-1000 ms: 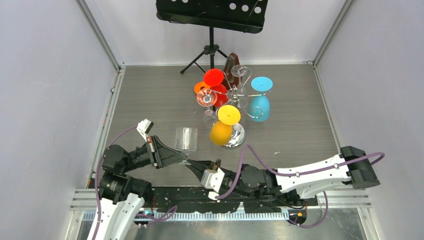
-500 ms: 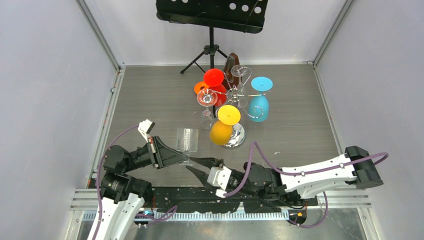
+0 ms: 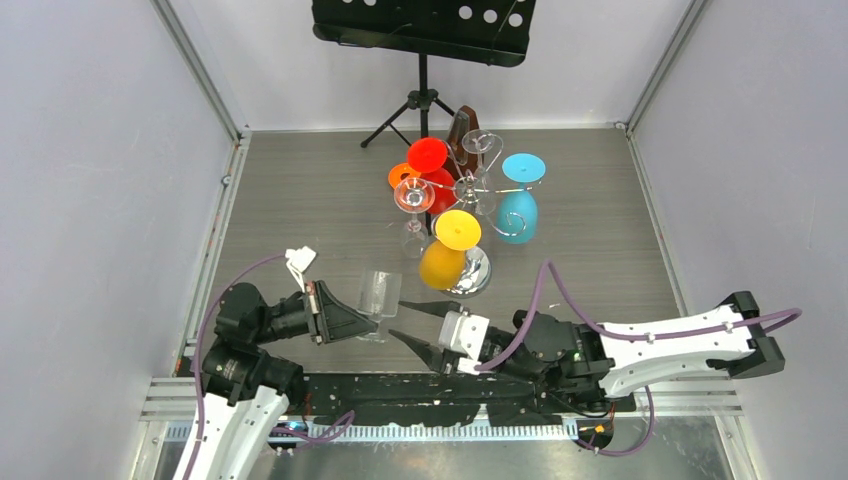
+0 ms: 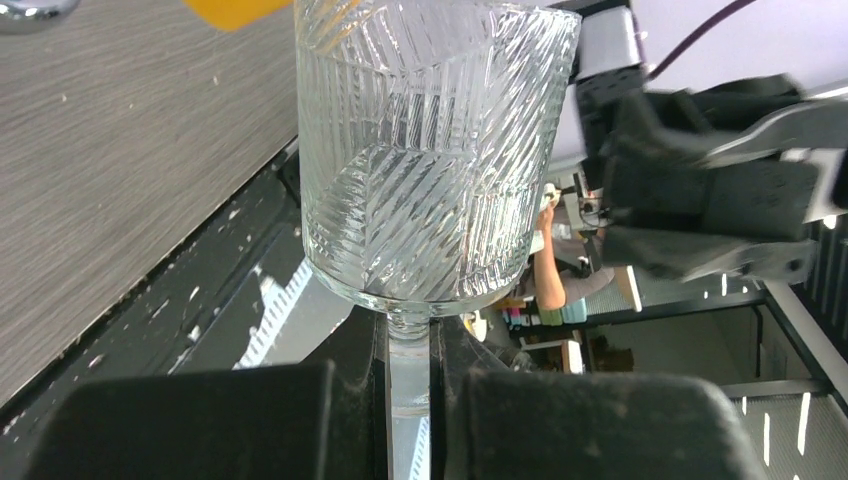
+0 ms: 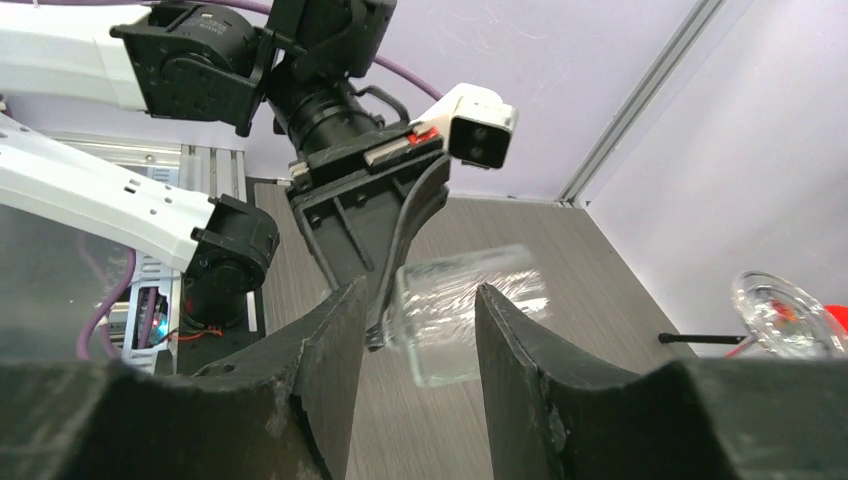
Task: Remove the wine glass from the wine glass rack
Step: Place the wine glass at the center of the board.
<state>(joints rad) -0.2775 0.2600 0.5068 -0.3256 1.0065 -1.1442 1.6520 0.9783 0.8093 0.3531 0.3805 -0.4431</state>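
Near the front edge of the counter [image 3: 300, 200], the left pincer [image 3: 372, 322] pinched the wine glass [image 3: 380, 293] by its thin stem. The ribbed clear bowl was off the wine glass rack [image 3: 478, 268] and well apart from it. From the left wrist we saw the stem clamped in the left pincer [image 4: 408, 395], with the bowl [image 4: 430, 160] rising above it. We made out no liquid inside.

The right pincer [image 3: 400, 320] stood spread and holding nothing, its tips just beside the stem. In its own view the right pincer [image 5: 420, 295] framed the blurred bowl [image 5: 460, 310]. We could not tell whether it touched the glass.

We judged the narrow hold to be the main risk. A smooth stem gripped at one point could pivot or slip, letting the bowl swing down onto the counter or over its near edge. The spread right pincer sat close enough that a small sideways move might knock the bowl or the left fingers. Too hard a squeeze could snap the stem.

On the rack hung a yellow glass [image 3: 445, 255], a blue glass [image 3: 520, 210], a red glass [image 3: 428, 158] and a clear pink-tinted glass [image 3: 413, 195]. All hung foot-up, so they could hold nothing. A black music stand [image 3: 420, 25] stood behind them.
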